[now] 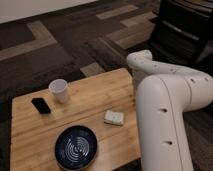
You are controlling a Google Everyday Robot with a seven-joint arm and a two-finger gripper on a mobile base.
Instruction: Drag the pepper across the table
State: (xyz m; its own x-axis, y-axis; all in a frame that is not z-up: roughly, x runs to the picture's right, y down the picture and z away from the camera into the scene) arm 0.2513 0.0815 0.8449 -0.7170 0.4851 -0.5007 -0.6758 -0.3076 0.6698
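Looming at the table's (30, 135) right edge, white arm (165, 105) hiding its closed hand, cup (59, 90), black phone (41, 105), white block (114, 117), dark plate (76, 147).

- Cup (59, 90), black block (40, 105), white block (114, 117) and bowl (76, 146) crowd the surface (100, 87).
- Big white arm (167, 107) blocks the right edge; the shut tool is hidden.
- Back middle is free.

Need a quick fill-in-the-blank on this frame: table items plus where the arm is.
1. The white cup stands beside the ____ phone.
2. The dark blue plate rests on the ____ table.
3. The white block lies ____ the plate and the arm.
4. The gripper is ____ behind the arm.

Missing: black; wooden; between; hidden
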